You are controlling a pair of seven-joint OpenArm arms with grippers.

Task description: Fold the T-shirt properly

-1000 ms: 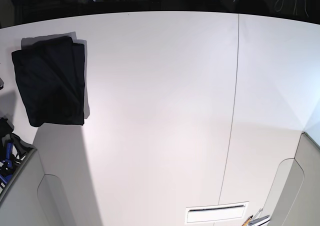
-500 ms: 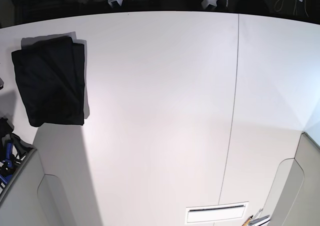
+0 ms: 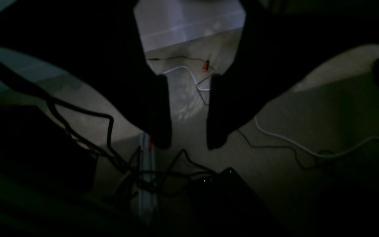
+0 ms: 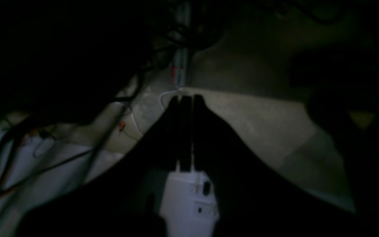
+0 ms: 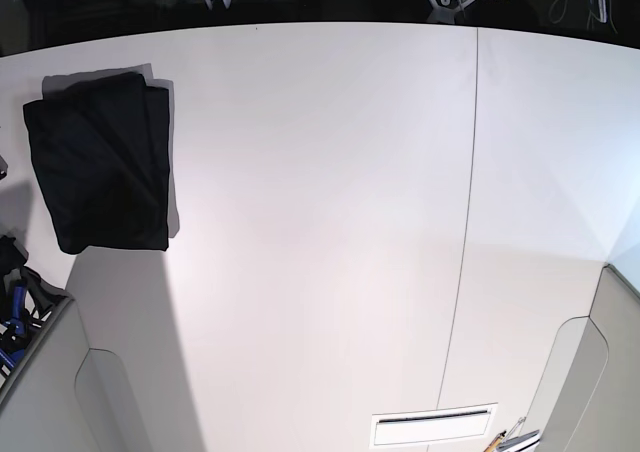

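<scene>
the plain black cloth t-shirt [image 5: 98,162] is seen folded at the white table's [image 5: 330,222] upper left; with the left gripper [image 3: 189,112] parted and empty and the right gripper [image 4: 186,131] clenched on nothing, the folding is judged complete, with nothing further called for.

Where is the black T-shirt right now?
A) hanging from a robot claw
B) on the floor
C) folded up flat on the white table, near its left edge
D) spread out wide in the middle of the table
C: the T-shirt lies as a neat folded rectangle on the white table, with neither gripper near it.

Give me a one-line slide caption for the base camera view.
Folded black T-shirt lying at the left edge of the white table, both arms pulled back beyond the far edge.
</scene>
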